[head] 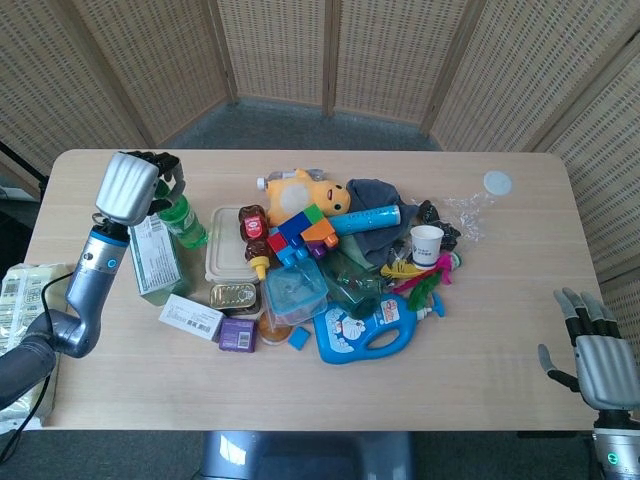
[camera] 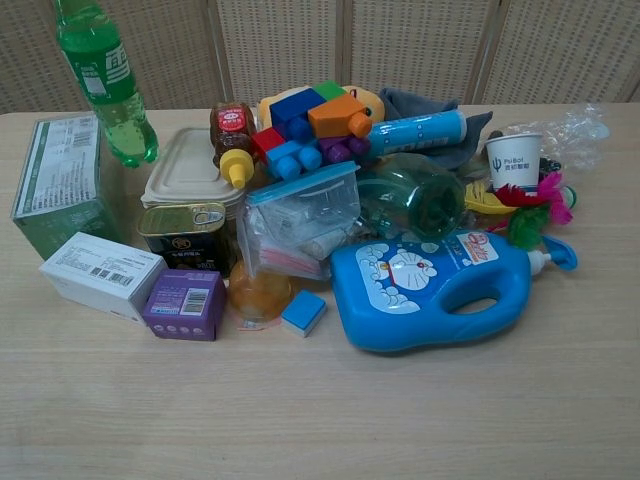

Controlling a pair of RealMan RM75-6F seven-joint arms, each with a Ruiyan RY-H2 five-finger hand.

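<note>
Upper left of the head view: left hand (head: 128, 187) grips the neck of the green bottle (camera: 103, 82), which hangs tilted and clear of the table, above the green box (camera: 62, 196) and just left of the beige lidded tray (camera: 190, 168). White box (camera: 100, 274), purple box (camera: 184, 303) and tin can (camera: 187, 232) lie below these, with the toy pile and blue detergent jug (camera: 440, 289) crowding the centre. Right hand (head: 604, 362), lower right corner, fingers spread, holds nothing, well apart from the pile.

Table (head: 420, 390) carries a central heap. Blue detergent jug (camera: 430, 290) lies on its side at front, clear zip bag (camera: 300, 222) just left of it. White carton (camera: 100, 275) and purple box (camera: 183, 304) sit touching (front left). Green box (camera: 58, 195) behind them. Paper cup (camera: 513, 160) upright, far right.
</note>
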